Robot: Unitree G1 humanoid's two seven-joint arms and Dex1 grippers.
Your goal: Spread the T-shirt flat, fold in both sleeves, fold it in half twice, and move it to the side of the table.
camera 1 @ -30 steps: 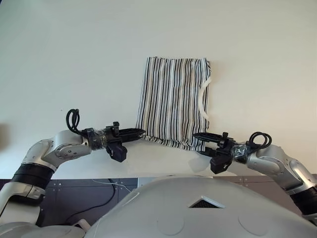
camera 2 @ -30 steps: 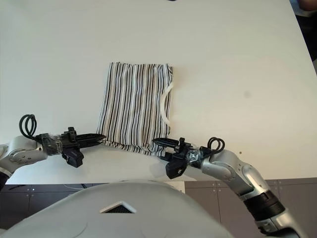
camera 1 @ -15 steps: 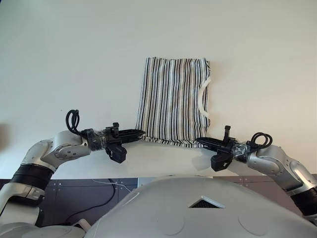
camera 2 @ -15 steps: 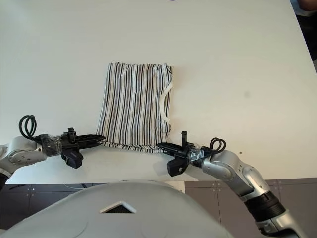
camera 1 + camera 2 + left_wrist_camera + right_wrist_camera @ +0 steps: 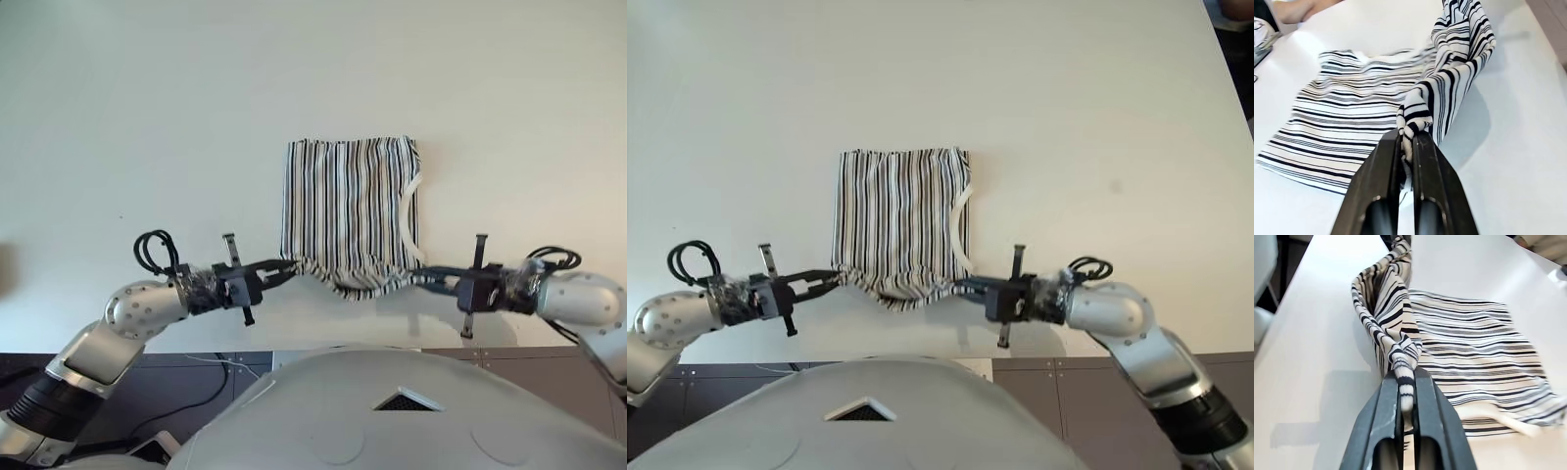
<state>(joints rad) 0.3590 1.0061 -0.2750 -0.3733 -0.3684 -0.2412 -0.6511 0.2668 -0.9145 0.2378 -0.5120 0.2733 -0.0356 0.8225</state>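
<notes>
Striped black-and-white T-shirt [image 5: 348, 201], folded, white neckband at its right edge, lying mid-table [image 5: 147, 117]. Left gripper [image 5: 284, 266] and right gripper [image 5: 423, 278], jaws clamped on its near corners, hold the near hem raised, sagging between them.

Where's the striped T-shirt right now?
In the eye views the T-shirt lies centred on the table, its near corners held up by the left gripper and right gripper.

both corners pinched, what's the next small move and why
Probably carry both near corners forward and over to the far edge. Both jaws are shut on near corners of the shirt, the near hem hangs lifted between them, and the far half lies flat on the table, so this makes the next half-fold.
</notes>
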